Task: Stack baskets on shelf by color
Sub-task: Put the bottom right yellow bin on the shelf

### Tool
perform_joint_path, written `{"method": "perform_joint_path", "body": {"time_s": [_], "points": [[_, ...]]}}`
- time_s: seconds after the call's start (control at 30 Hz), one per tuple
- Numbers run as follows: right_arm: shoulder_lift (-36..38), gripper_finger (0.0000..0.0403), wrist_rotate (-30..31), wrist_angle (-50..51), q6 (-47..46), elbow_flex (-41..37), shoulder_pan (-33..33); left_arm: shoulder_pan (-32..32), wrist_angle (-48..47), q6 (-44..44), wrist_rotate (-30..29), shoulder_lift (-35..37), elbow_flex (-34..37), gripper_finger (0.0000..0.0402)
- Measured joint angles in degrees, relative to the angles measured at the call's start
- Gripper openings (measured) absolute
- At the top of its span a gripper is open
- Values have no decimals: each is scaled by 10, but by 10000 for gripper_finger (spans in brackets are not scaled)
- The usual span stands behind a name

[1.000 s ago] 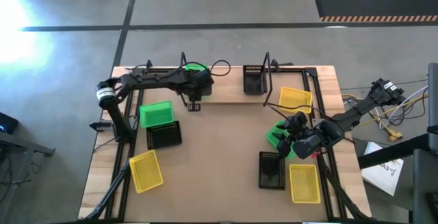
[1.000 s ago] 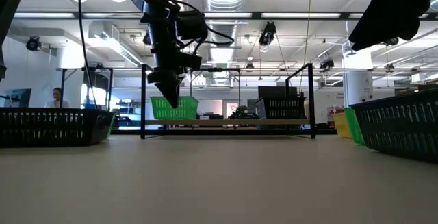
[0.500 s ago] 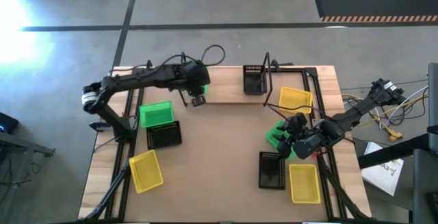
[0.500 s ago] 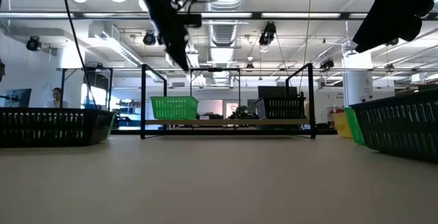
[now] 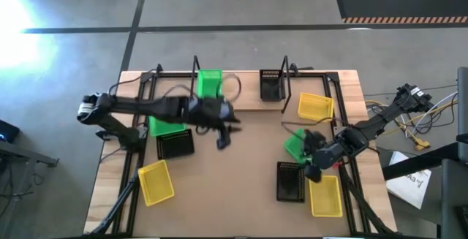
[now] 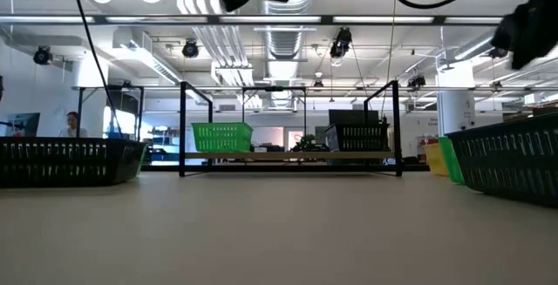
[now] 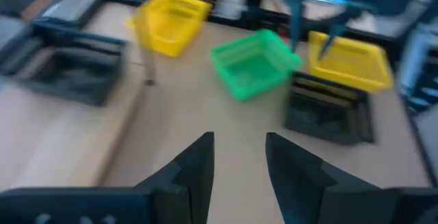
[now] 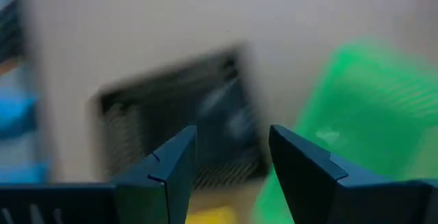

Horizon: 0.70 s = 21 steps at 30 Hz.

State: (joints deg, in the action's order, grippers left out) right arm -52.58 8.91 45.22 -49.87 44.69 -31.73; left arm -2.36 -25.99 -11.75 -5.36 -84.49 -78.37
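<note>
My left gripper (image 5: pixel 222 141) hangs over the bare middle of the desk (image 5: pixel 241 195), its fingers (image 7: pixel 195 166) apart with nothing between them. From its wrist I look across at a green basket (image 7: pixel 254 63) lying near my right arm, a yellow basket (image 7: pixel 168 22) beyond it, another yellow basket (image 7: pixel 350 58) and a black basket (image 7: pixel 330 109) touching one another beside it.

My right gripper (image 5: pixel 313 167) is moving well above the right side of the desk, between the green basket (image 5: pixel 295 143) and the black basket (image 5: pixel 290 181). Its fingers (image 8: pixel 171 166) are parted and empty; past them I see the black basket (image 8: pixel 185 118) and the green one (image 8: pixel 356 128), both blurred.

On the shelf (image 5: pixel 245 101), along the far edge of the desk, a green basket (image 5: pixel 209 82) stands toward the left end and a black basket (image 5: pixel 271 85) toward the right end, well apart from each other. In the low view the green one (image 6: pixel 221 137) and the black one (image 6: pixel 357 137) sit upright on the board (image 6: pixel 288 155).

On the left side of the desk another green basket (image 5: pixel 162 126) lies partly under my left arm, with a black basket (image 5: pixel 175 145) touching it on the near side and a yellow basket (image 5: pixel 156 182) nearer the front edge. On the right, a yellow basket (image 5: pixel 315 106) lies just off the shelf's right end, and another yellow basket (image 5: pixel 325 196) rests beside the black one near the front.
</note>
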Motion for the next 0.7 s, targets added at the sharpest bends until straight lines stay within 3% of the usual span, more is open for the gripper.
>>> {"method": "perform_joint_path", "body": {"time_s": [0.07,0.17,0.47,0.7], "points": [[0,176,-91,-16,-2,0,-8,-34,6,-7,-23,-9,0,116],[-10,176,-162,-44,-40,0,-46,-71,-4,-30,-60,-17,2,116],[-113,176,-163,-52,-115,57,-229,-96,-3,-55,-71,-17,36,116],[-265,176,-147,-31,-110,135,-273,-104,1,-61,-69,-17,62,116]]}}
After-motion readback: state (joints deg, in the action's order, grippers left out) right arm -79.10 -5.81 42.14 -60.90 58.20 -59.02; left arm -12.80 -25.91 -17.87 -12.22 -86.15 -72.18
